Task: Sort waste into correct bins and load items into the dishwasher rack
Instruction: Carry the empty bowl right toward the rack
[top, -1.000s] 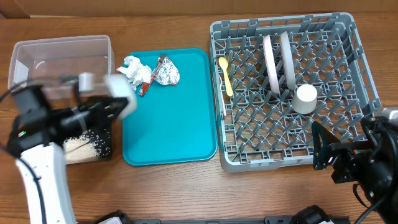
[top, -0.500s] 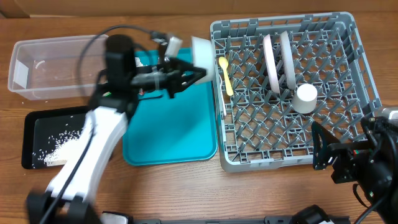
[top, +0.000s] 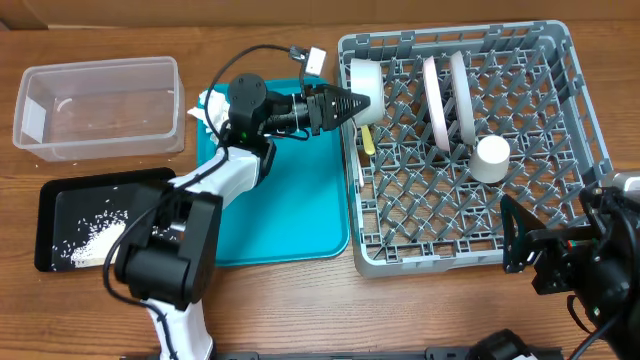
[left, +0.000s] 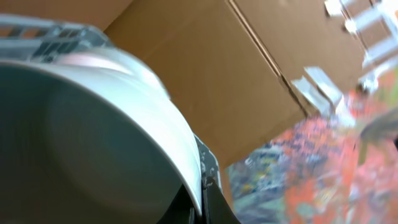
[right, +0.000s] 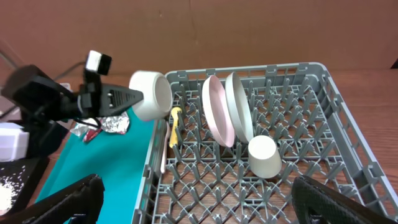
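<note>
Within the last second the left arm has swung the small pale bowl (top: 366, 78) from over the teal tray (top: 300, 210) to the dishwasher rack (top: 585, 130), at its 10 o'clock corner. The left gripper (top: 350, 102) is clenched on the bowl, which is tipped on its side (its white wall fills the wrist view). The right gripper (top: 515, 245) waits spread apart near the rack's 5 o'clock. I would turn the bowl mouth-down, seat it between pegs clear of the yellow spoon (top: 367, 138) at 9 o'clock, and only then let go.
</note>
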